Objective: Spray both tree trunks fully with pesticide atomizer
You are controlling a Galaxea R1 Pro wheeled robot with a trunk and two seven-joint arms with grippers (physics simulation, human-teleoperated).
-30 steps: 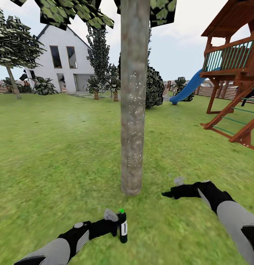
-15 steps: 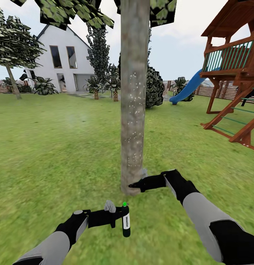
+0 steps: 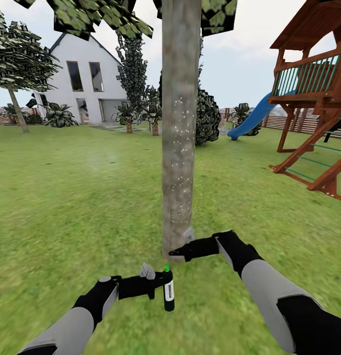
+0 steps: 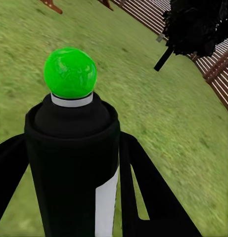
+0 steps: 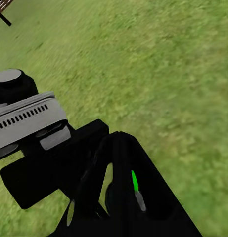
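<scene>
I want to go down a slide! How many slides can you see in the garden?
1. The blue slide comes down from the wooden playset, far off on the right of the head view. Another could be hidden behind the tree trunk.

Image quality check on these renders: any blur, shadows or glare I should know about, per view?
Head view: flat, even light, no cast shadow under the trunk or the arms; grass texture smeared, far house soft. Left wrist view: atomizer sharp and close, its green cap faintly glossy, lawn behind blurred. Right wrist view: right gripper is a near-black mass with little detail; grass blotchy.
</scene>
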